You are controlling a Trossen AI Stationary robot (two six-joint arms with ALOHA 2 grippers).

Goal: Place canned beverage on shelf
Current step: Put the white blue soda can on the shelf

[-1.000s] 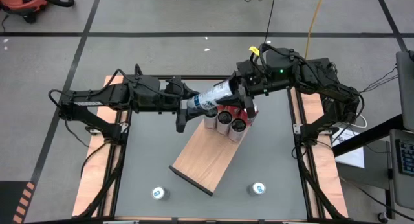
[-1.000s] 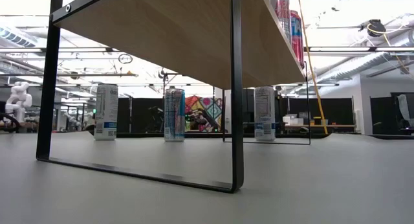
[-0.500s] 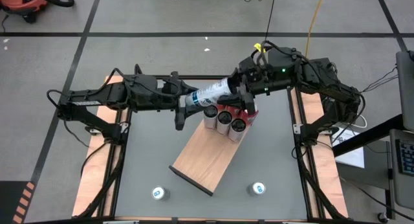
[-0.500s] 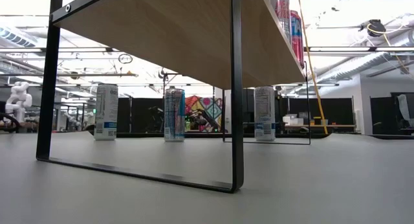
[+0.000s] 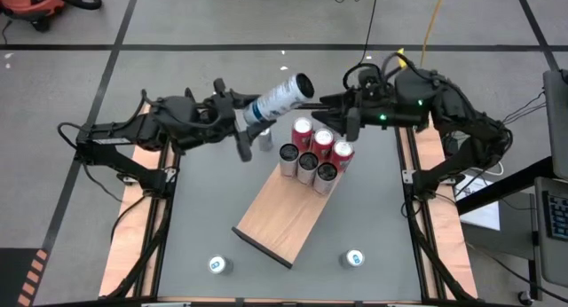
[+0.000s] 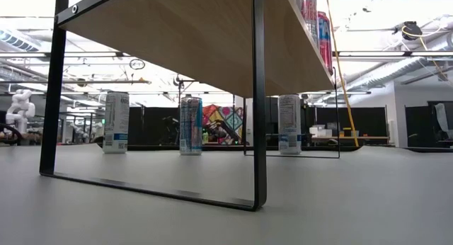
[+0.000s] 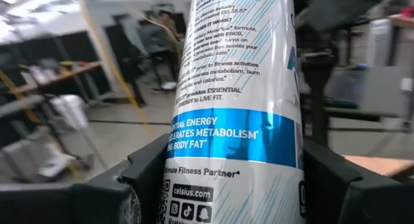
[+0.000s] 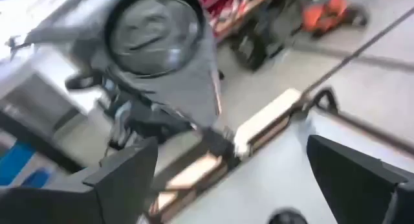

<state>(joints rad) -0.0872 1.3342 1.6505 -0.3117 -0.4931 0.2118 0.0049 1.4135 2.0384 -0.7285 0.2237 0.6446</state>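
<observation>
Six cans (image 5: 312,155) cluster on shelf (image 5: 286,215) far end; two cans (image 5: 218,265) near table edge.

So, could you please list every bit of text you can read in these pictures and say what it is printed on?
All readable text is on the white and blue can in the left gripper, left wrist view:
"ACCELERATES METABOLISM" (start cut off)
"BURNS BODY FAT" (start cut off)
"Fitness Partner"
"celsius.com"
"ESSENTIAL ENERGY TO LIVE FIT."
Smaller print above: partly blurred.
Standing cans in the low view: too small to read.
Red cans on the shelf: unreadable.
</observation>
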